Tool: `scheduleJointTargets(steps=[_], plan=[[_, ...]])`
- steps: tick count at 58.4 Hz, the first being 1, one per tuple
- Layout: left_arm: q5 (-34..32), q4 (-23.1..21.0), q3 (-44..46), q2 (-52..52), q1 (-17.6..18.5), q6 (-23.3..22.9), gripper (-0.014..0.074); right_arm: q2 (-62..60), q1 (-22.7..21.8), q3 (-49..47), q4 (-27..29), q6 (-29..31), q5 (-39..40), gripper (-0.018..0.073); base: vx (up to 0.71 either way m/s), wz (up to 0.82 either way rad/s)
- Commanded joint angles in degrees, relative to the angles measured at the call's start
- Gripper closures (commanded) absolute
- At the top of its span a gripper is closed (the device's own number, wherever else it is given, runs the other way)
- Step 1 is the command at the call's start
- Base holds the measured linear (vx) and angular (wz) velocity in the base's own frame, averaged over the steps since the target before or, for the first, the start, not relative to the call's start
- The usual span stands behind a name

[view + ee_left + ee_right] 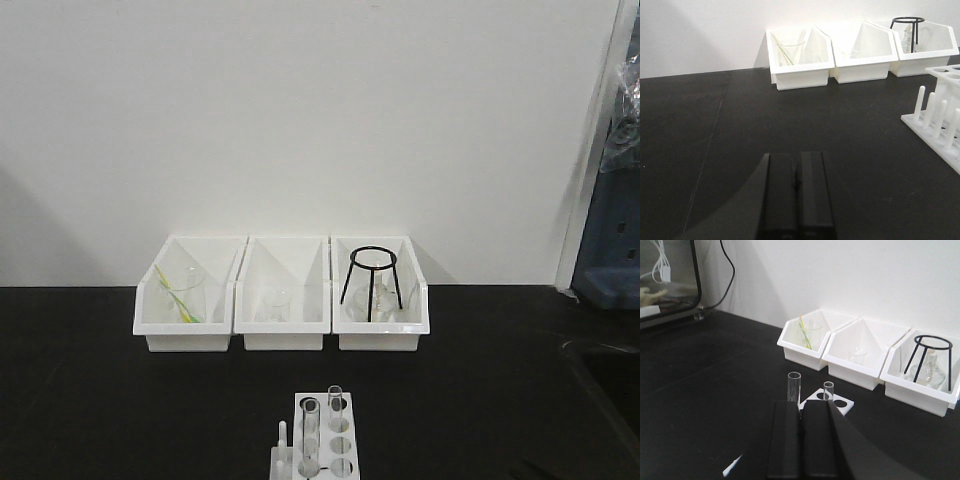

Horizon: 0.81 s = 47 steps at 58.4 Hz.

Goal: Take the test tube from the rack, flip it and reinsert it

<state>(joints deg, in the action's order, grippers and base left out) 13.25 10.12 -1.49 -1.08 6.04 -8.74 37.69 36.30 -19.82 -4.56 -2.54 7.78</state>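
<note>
The small white rack stands at the front centre of the black table, with short pegs on its left side. Two clear test tubes stand upright in it: a taller-looking one in front and another behind. In the left wrist view the rack is at the right edge, and my left gripper is shut and empty over bare table to its left. In the right wrist view my right gripper is shut and empty, well short of the rack and the two tubes.
Three white open-front bins stand along the back wall: the left holds a beaker with a yellow-green stick, the middle a small beaker, the right a black tripod stand and a flask. A blue object is at the far right.
</note>
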Motion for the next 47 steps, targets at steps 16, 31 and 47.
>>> scheduleJointTargets(steps=[16, 31, 47], plan=[[-4.5, -0.2, 0.2, -0.5, 0.0, -0.5, 0.0603, -3.0, -0.2, 4.4, -0.5, 0.4, 3.0, 0.0573, 0.0, 0.0], [-4.5, -0.2, 0.2, -0.5, 0.0, -0.5, 0.0603, -14.3, -9.2, 9.4, -1.0, 3.3, 1.6, 0.0573, 0.0, 0.0], [-4.5, -0.2, 0.2, -0.5, 0.0, -0.5, 0.0603, -32.6, -27.9, 19.2, -0.2, -4.1, -5.0, 0.0573, 0.0, 0.0]])
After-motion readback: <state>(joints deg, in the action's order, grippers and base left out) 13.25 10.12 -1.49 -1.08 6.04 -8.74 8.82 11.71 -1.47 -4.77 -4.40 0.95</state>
